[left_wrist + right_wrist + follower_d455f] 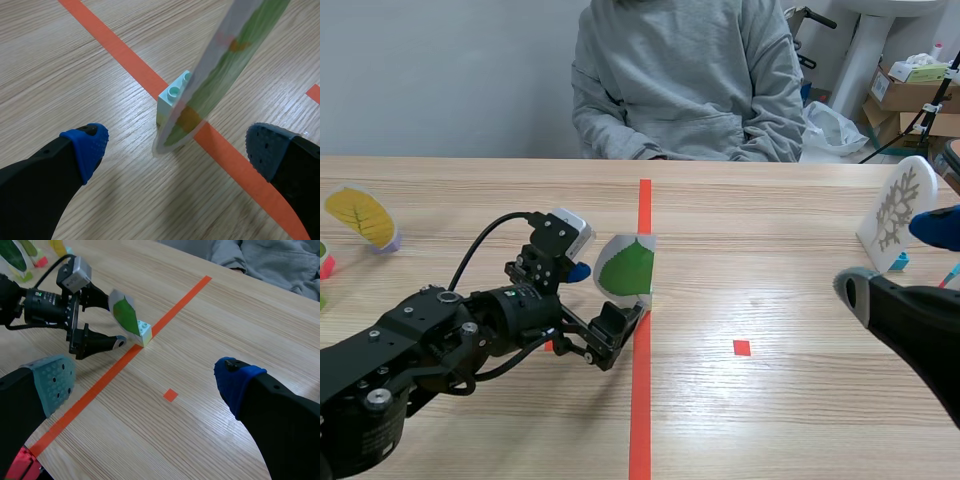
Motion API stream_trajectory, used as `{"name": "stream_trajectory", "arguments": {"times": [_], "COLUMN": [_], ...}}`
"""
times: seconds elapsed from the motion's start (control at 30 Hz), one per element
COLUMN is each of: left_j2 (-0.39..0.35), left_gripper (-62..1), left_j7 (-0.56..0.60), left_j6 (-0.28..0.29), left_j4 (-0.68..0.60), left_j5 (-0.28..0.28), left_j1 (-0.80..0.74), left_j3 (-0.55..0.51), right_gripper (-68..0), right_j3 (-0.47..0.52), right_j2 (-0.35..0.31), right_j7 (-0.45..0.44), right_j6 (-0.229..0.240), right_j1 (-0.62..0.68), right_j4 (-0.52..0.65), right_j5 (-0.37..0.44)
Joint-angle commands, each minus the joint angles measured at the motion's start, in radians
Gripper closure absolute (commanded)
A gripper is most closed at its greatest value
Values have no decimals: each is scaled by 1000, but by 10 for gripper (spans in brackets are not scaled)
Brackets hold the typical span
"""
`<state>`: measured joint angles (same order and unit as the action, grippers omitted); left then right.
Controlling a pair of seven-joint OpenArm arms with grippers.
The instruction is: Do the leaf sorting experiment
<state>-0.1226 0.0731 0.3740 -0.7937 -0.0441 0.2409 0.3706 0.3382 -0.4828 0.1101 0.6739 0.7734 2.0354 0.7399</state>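
Note:
A green leaf card [625,268] stands upright in a pale block [175,97] on the orange tape line at mid-table. My left gripper [603,300] is open around it, one finger on each side and neither pad touching. In the left wrist view the card [220,80] leans between the fingers of that gripper [178,146]. The right wrist view shows the card [125,314] and the left gripper [112,322] from afar. My right gripper [145,382] hangs open over the right side of the table, holding nothing, and sits at the right edge of the scene view [892,262].
A yellow leaf card [362,215] stands at the far left, with a red block [325,265] near it. A white card with a grey branching leaf [898,210] stands at the far right. A person in a grey sweatshirt [685,80] sits across the table.

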Motion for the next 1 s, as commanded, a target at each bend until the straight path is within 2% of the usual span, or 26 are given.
{"name": "stream_trajectory", "arguments": {"times": [0.0, 0.07, 0.13, 0.33, 0.57, 0.7, 0.97], "left_j2": [-3, -2, -2, 1, 25, 34, 34], "left_gripper": [-585, -571, -522, -284, -171, -70, -40], "left_j7": [14, 14, 14, 17, 17, 16, 13], "left_j6": [2, 2, 2, 11, 18, 24, 25], "left_j4": [-30, -30, -30, -30, -30, -30, -30], "left_j5": [-11, -14, -20, -23, -27, -27, -26], "left_j1": [3, 3, 3, 3, 3, 3, 3], "left_j3": [-9, -9, -9, -9, -9, -9, -9], "right_gripper": [-566, -566, -566, -566, -562, -562, -562], "right_j3": [3, 3, 3, 3, 3, 3, 3], "right_j2": [-10, -10, -10, -10, -10, -10, -10], "right_j7": [-18, -18, -18, 9, 34, 42, 50], "right_j6": [0, 0, 0, 0, 0, 0, 0], "right_j1": [-11, -11, -11, -11, -11, -11, -11], "right_j4": [-1, -1, -1, -1, -1, -1, -1], "right_j5": [29, 42, 60, 123, 129, 129, 128]}}
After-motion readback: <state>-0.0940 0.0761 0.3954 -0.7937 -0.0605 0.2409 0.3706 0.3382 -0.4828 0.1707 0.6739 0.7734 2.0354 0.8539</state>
